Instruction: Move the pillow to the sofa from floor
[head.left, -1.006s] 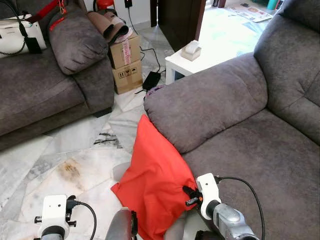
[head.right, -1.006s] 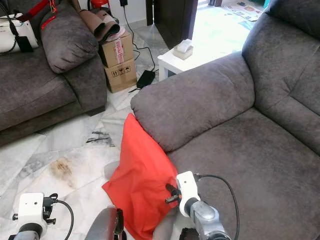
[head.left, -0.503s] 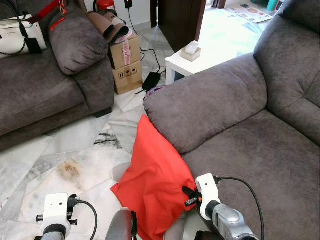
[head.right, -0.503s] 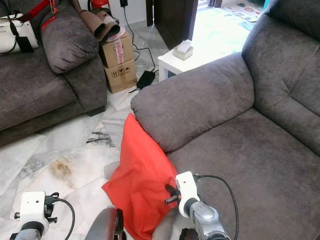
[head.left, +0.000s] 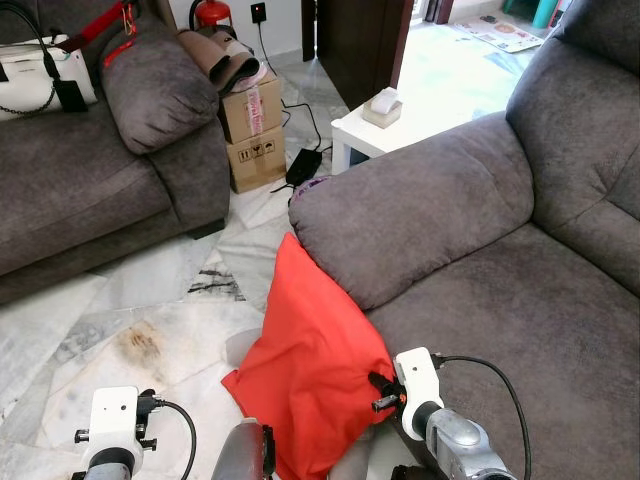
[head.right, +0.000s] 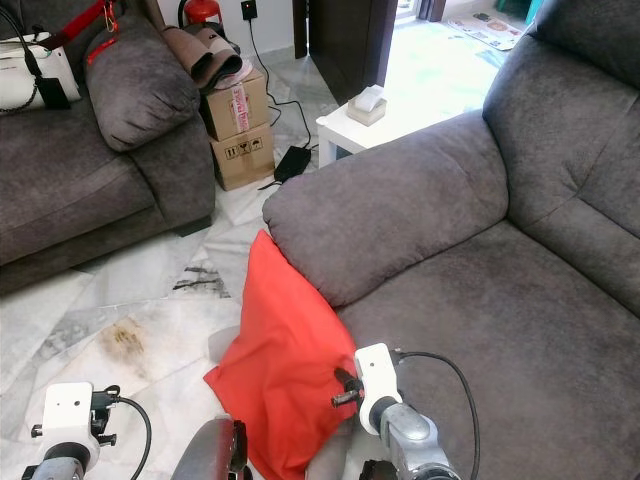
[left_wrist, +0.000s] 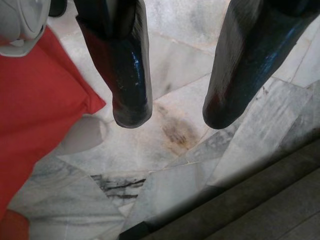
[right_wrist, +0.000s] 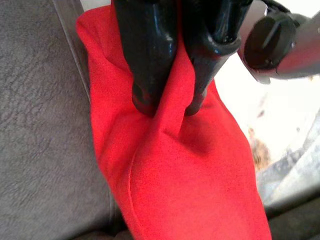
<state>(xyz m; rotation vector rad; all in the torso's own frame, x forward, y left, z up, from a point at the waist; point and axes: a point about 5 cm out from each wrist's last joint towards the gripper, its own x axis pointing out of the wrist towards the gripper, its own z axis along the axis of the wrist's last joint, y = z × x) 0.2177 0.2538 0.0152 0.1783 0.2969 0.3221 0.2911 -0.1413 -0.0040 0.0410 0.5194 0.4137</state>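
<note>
Leaning upright against the front of the sofa (head.left: 470, 210), just below its rounded armrest: the red pillow (head.left: 310, 350), lower corner resting on the marble floor (head.left: 150, 310), top corner poking up toward the armrest. Pinching a fold of that red fabric right now: the right end effector (right_wrist: 167, 107), both black fingers (right_wrist: 147, 60) squeezed close together with cloth bunched between them, grey sofa upholstery alongside. Seen from the head, the right arm (head.left: 440, 430) reaching in low beside the sofa seat, wrist pressed against the pillow's near edge.

Hanging over bare floor: the left end effector (left_wrist: 172, 117), its two fingers (left_wrist: 127, 75) spread well apart, gripping nothing, a brownish stain (left_wrist: 175, 132) on the tiles showing between them and the pillow's red corner off to one side.

Sitting across the floor: a second grey sofa (head.left: 90, 190) with a white handbag (head.left: 45, 75) on it. Stacked beside its arm: two cardboard boxes (head.left: 250, 125), with rolled brown mats on top. Standing behind the armrest: a small white counter (head.left: 385, 125) carrying a tissue box (head.left: 382, 105).
</note>
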